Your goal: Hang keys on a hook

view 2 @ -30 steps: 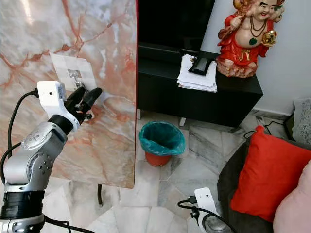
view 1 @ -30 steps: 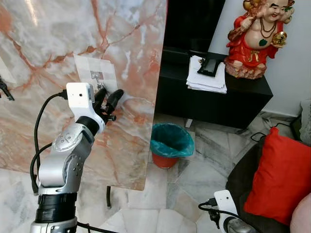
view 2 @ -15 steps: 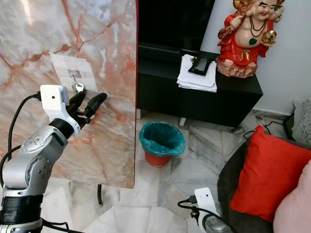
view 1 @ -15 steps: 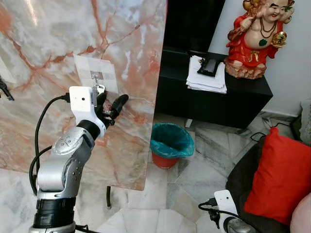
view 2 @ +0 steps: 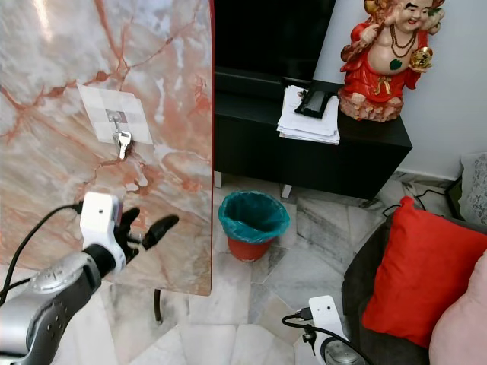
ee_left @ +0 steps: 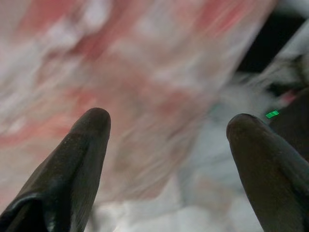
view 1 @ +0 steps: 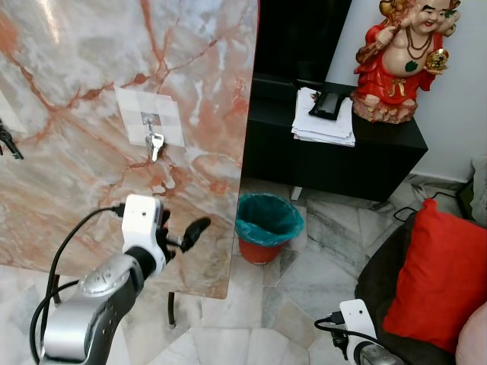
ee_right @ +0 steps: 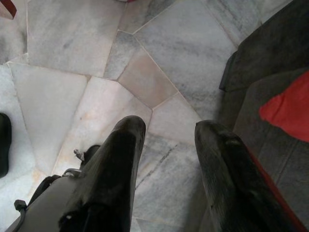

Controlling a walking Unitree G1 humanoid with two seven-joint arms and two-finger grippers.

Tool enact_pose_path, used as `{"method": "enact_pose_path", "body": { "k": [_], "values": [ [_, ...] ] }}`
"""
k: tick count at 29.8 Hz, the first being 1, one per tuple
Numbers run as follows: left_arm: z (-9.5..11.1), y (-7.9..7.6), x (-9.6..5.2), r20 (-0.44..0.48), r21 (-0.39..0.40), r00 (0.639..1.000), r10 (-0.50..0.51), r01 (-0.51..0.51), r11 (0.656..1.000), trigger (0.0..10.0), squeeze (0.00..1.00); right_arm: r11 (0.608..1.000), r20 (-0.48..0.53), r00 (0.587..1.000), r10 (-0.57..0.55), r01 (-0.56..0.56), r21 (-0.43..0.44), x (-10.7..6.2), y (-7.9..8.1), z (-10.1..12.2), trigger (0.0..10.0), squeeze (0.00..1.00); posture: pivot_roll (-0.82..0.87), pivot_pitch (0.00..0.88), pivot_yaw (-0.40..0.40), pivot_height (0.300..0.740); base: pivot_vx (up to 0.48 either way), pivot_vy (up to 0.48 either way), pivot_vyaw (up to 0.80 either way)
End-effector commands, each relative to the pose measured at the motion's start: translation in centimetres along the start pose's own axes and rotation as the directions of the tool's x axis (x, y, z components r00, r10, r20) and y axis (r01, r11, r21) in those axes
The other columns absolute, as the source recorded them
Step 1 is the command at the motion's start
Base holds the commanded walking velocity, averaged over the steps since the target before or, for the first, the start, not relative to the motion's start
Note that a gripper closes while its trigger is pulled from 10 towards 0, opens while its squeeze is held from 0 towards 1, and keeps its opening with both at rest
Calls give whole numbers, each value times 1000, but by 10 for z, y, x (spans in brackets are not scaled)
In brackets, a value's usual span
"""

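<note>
- The keys [view 1: 154,144] hang on the small metal hook [view 1: 151,122], which sits on a pale checked square plate [view 1: 149,116] stuck to the pink-veined marble panel [view 1: 91,68]. Nothing else touches them.
- Judged from this, the hanging itself looks done: the keys dangle from the hook alone, well apart from any claw.
- What seems left is only pulling the arm clear and perhaps checking that the keys stay put.
- The keys' long axis runs up and down, flat against the panel; the ring end is at the hook and the blade points to the floor.
- The left claw [view 1: 179,236] is below the keys and to their right, in front of the panel's lower edge, its two black fingers [ee_left: 79,164] spread wide with nothing between them.
- The left wrist view is blurred, showing smeared marble past the fingertips.
- The right claw [ee_right: 166,166] hangs idle low beside the red cushion [view 1: 437,281], aimed at the marble floor [ee_right: 72,63], fingers parted and empty.
</note>
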State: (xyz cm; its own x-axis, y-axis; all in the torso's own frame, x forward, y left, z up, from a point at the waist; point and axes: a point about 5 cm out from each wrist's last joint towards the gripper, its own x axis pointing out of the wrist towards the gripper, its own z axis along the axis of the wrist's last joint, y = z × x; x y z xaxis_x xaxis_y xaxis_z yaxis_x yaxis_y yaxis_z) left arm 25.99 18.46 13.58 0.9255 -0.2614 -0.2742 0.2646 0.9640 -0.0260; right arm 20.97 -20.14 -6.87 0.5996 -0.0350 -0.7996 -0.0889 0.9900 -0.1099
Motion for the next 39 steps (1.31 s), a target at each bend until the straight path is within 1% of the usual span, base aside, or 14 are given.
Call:
{"method": "enact_pose_path", "body": {
  "k": [1, 4, 5, 7, 8, 15, 17, 22, 23, 24, 26, 27, 31, 39],
  "values": [
    [-19, 10, 2, -55, 16, 996, 68, -67, 998, 10000, 0, 1000, -23, 999, -24, 24, 18, -2, -6, -8, 10000, 0, 85, 52, -88, 740, 0, 0, 0],
    [-52, 29, 6, -109, 3, 977, 182, -183, 983, 10000, 0, 999, -29, 999, -32, 33, 28, -2, -6, -11, 10000, 0, 89, 41, -85, 740, 0, 0, 0],
    [-75, 38, 7, -155, 10, 959, 238, -239, 971, 10000, 0, 998, -33, 999, -38, 39, 43, -2, -5, -13, 10000, 0, 91, 36, -80, 740, 0, 0, 0],
    [-81, 41, 7, -172, 19, 952, 254, -255, 967, 10000, 0, 997, -36, 998, -44, 46, 59, -3, -6, -14, 10000, 0, 88, 33, -76, 740, 0, 0, 0],
    [-105, 47, 6, -236, 6, 929, 285, -292, 957, 10000, 0, 995, -41, 998, -53, 57, 80, -3, -5, -16, 10000, 0, 86, 26, -66, 740, 0, 0, 0],
    [-141, 48, 8, -318, 1, 898, 304, -320, 947, 10000, 0, 994, -56, 997, -45, 50, 93, -4, -1, -23, 10000, 0, 88, 26, -48, 740, 0, 0, 0],
    [-158, 45, 9, -370, 43, 876, 311, -318, 947, 10000, 0, 994, -62, 997, -35, 41, 97, -4, 2, -26, 10000, 0, 80, 26, -40, 740, 0, 0, 0],
    [-190, 33, 3, -489, 21, 824, 285, -315, 949, 10000, 0, 990, -71, 997, -42, 51, 128, -6, 1, -32, 10000, 0, 51, 26, -28, 740, 0, 0, 0],
    [-190, 33, 3, -489, 21, 824, 285, -315, 949, 10000, 0, 990, -71, 997, -42, 51, 128, -6, 1, -32, 10000, 0, 51, 26, -28, 740, 0, 0, 0],
    [-201, 30, -4, -535, 14, 792, 295, -340, 940, 10000, 0, 990, -77, 996, -42, 52, 129, -7, -1, -36, 10000, 0, 51, 26, -30, 740, 0, 0, 0],
    [-210, 29, -10, -569, 30, 764, 305, -352, 936, 10000, 0, 990, -87, 995, -49, 60, 126, -8, -3, -39, 10000, 0, 48, 28, -35, 740, 0, 0, 0],
    [-218, 29, -18, -599, 30, 734, 320, -380, 925, 10000, 0, 990, -91, 995, -44, 56, 128, -8, -3, -41, 10000, 0, 45, 28, -37, 740, 0, 0, 0],
    [-229, 26, -28, -639, 30, 697, 326, -401, 916, 10000, 0, 990, -92, 995, -44, 56, 130, -8, -4, -42, 10000, 0, 40, 35, -49, 740, 0, 0, 0],
    [-236, 23, -33, -660, 5, 676, 327, -432, 902, 10000, 0, 991, -80, 996, -44, 54, 125, -7, -2, -36, 10000, 0, 40, 48, -54, 740, 0, 0, 0]
  ]
}}
